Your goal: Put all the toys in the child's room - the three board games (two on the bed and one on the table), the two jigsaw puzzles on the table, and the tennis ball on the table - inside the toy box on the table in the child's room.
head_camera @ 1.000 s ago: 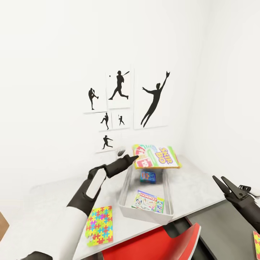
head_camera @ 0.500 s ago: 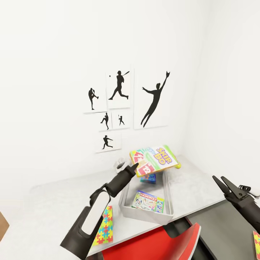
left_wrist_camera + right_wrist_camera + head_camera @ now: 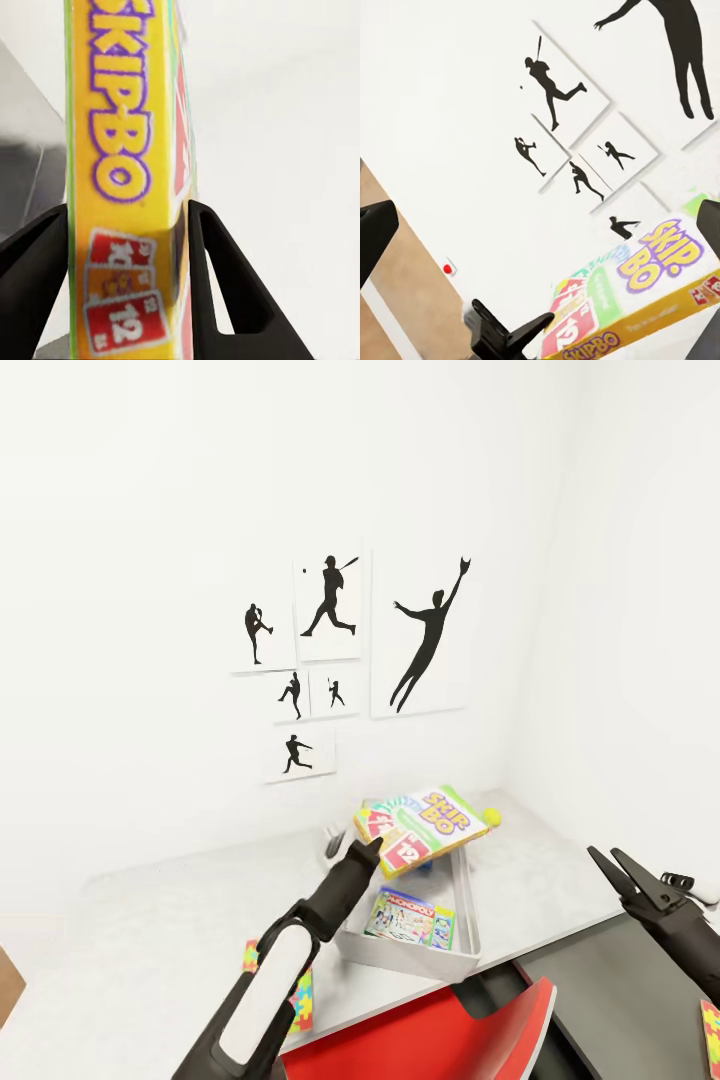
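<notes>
My left gripper point(image 3: 372, 848) is shut on the near edge of the Skip-Bo board game point(image 3: 422, 823), a pale green box held tilted above the far end of the light grey toy box point(image 3: 402, 958). In the left wrist view the box's yellow edge point(image 3: 124, 150) sits clamped between both fingers point(image 3: 206, 255). A white and green Monopoly board game point(image 3: 408, 917) lies flat inside the toy box. A sliver of a blue box point(image 3: 426, 867) peeks out under the held game. The tennis ball point(image 3: 491, 816) rests on the table point(image 3: 150, 930) to the right of the bin's far end. A jigsaw puzzle point(image 3: 302, 992) lies half hidden under my left arm. My right gripper point(image 3: 611, 859) hangs open to the right, off the table.
A red chair point(image 3: 470, 1030) stands under the table's front edge. Another bright jigsaw sheet point(image 3: 712, 1025) shows at the lower right border. Black silhouette pictures point(image 3: 330, 610) hang on the white wall behind. The right wrist view looks at the held game point(image 3: 652, 296) and my left gripper point(image 3: 510, 334).
My left arm drew the Skip-Bo box lower and nearer, tilting it over the toy box. It now covers the blue box, and the tennis ball shows to the right. The right gripper stayed put.
</notes>
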